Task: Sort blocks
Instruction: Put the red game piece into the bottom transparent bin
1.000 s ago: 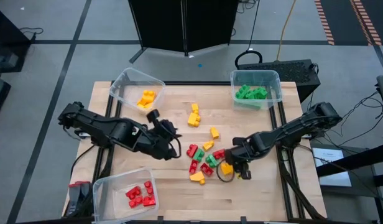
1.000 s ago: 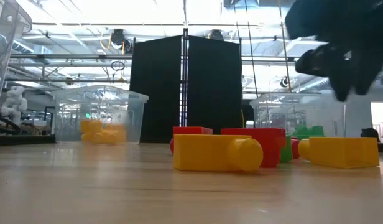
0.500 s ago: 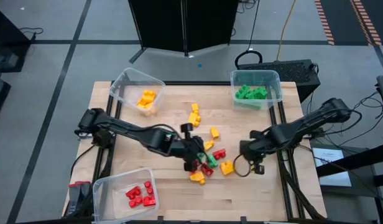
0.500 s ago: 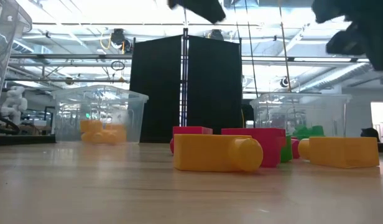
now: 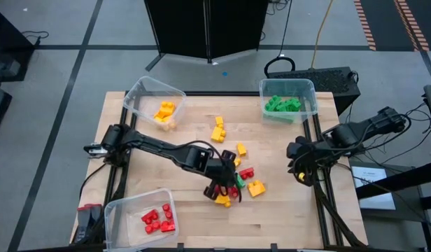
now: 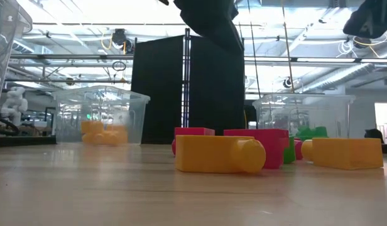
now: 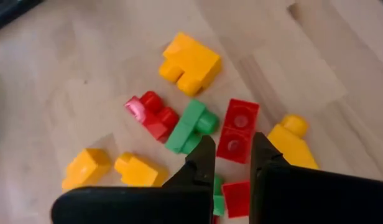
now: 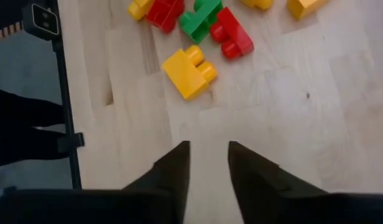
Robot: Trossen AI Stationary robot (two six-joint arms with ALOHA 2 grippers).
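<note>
A: Since a second ago the left claw (image 5: 224, 183) has swung from the table's left-centre out over the loose blocks (image 5: 233, 171), while the right claw (image 5: 300, 170) has pulled back from the yellow block (image 5: 255, 188) to the table's right edge.

B: Fingers?

A: In the left wrist view the left claw (image 7: 229, 163) shows a narrow gap with nothing in it, hovering over a red block (image 7: 237, 130) and a green block (image 7: 191, 126). The right claw (image 8: 207, 163) stands a little apart, empty, over bare wood.

B: What could go wrong?

A: The heap is tight. The red and green pieces touch, so I'd judge that fingers coming down there may wedge onto two colours at once or shove neighbours aside.

B: Room to move?

A: Bare wood lies toward the right edge and along the near edge. The bin with red blocks (image 5: 121, 208) sits at the near-left corner, the bin with yellow blocks (image 5: 142, 89) far-left, the bin with green blocks (image 5: 306, 87) far-right, all well apart from the pile.
</note>
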